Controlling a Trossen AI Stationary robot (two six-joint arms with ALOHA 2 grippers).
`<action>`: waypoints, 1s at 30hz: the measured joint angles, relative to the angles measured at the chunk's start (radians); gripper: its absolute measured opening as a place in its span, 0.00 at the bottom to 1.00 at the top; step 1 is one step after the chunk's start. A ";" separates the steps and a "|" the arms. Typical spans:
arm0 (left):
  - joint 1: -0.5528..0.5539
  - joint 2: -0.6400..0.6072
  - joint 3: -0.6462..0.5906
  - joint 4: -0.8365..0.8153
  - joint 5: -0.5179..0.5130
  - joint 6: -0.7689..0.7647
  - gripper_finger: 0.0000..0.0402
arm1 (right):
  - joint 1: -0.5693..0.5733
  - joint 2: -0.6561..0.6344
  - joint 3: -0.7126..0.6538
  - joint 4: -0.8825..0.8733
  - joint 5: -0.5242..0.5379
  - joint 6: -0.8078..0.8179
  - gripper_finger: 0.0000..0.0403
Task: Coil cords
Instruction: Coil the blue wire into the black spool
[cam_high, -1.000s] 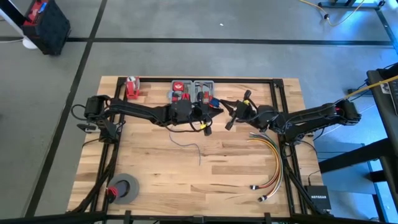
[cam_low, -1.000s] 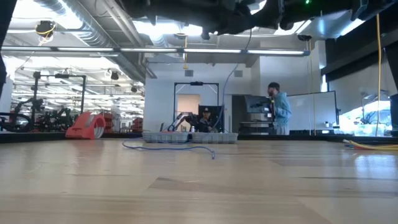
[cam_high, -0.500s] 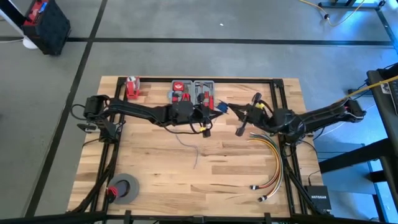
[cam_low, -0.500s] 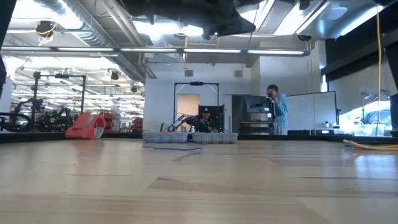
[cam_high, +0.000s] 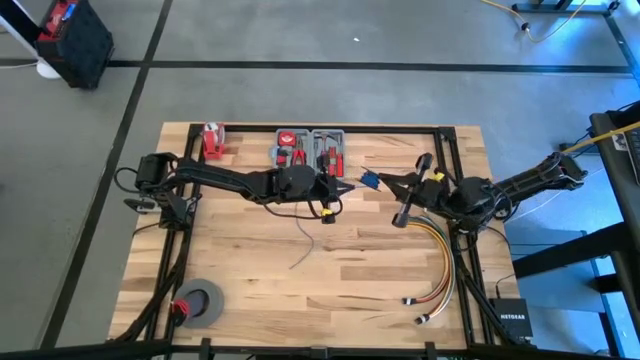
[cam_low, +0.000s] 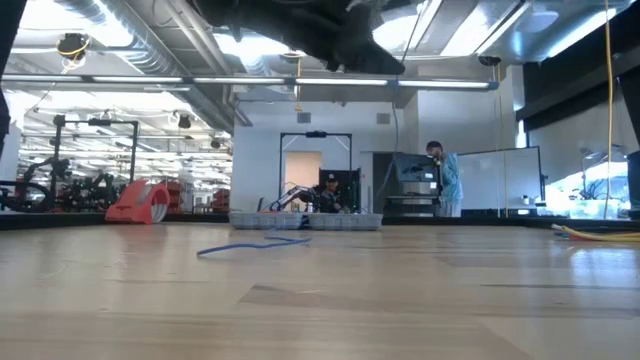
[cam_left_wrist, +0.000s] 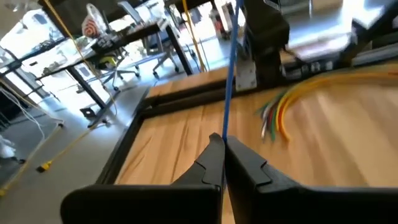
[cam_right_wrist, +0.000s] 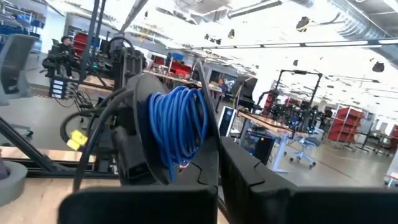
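A thin blue cord runs from a coil (cam_right_wrist: 180, 130) at my right gripper (cam_right_wrist: 217, 148) across to my left gripper (cam_left_wrist: 222, 139). Its free tail (cam_high: 306, 246) lies on the table's wood below the left gripper and also shows as the cord's tail (cam_low: 250, 243) in the low view. In the high view my left gripper (cam_high: 337, 190) is above the table's middle. My right gripper (cam_high: 383, 183) is a little to its right with the blue coil (cam_high: 368, 181) at its tip. Both grippers are shut. My left gripper pinches one strand of the cord (cam_left_wrist: 224, 127) between its two fingertips, coming nearly level from the table's left. The strand runs straight and taut from the fingertips toward the coil. My right gripper's shut fingers (cam_right_wrist: 210, 155) hold the coil of cord near their tips. The coil hangs clear of the table and hides where it meets the fingers.
A grey tray of tools (cam_high: 310, 148) and a red object (cam_high: 212, 140) sit at the far edge. A grey tape roll (cam_high: 200, 303) lies near left. A bundle of yellow, orange and red cables (cam_high: 437, 262) curves along the right side.
My right gripper has drawn back toward the table's right edge and risen, carrying the coil. My left gripper has tipped down and rolled a little, still shut on the cord. The tail's end has slid along the table toward the left.
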 joint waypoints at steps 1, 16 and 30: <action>0.002 0.000 0.000 -0.012 -0.005 0.020 0.00 | 0.004 -0.001 0.000 0.000 0.000 0.000 0.01; 0.016 -0.249 -0.007 -0.202 -0.335 0.059 0.00 | -0.068 0.003 0.008 -0.144 0.034 -0.026 0.01; 0.026 -0.452 -0.004 -0.196 -0.072 -0.139 0.00 | -0.203 0.123 0.007 -0.143 0.020 0.001 0.01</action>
